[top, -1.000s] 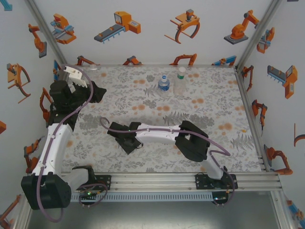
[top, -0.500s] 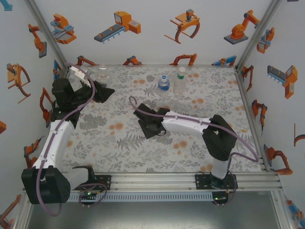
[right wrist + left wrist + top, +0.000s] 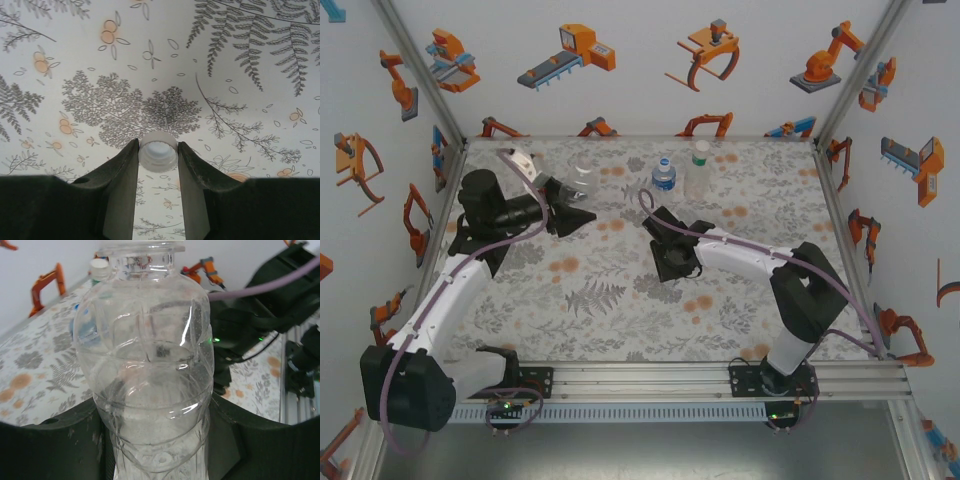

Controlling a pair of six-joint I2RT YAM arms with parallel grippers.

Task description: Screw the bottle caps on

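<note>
My left gripper (image 3: 577, 210) is shut on the lower body of the clear unlabelled bottle (image 3: 582, 176), at the back left of the mat. In the left wrist view this bottle (image 3: 150, 365) stands upright between the fingers (image 3: 235, 440), and its neck (image 3: 141, 256) is open. My right gripper (image 3: 668, 258) hovers over the mat's middle, shut on a white cap (image 3: 158, 151) pinched at the fingertips (image 3: 125, 165), its hollow side facing the camera. The blue-labelled bottle (image 3: 663, 176) and the pale bottle (image 3: 698, 172), with a pale cap (image 3: 700, 147) on it, stand at the back.
The flowered mat (image 3: 620, 300) covers the table inside white walls with robot stickers. A metal rail (image 3: 720, 378) runs along the near edge by the arm bases. The right arm's forearm (image 3: 750, 258) stretches across the right half of the mat.
The left arm has swung right from the back left corner, carrying the clear bottle. The right gripper has moved right and toward the back with the cap.
</note>
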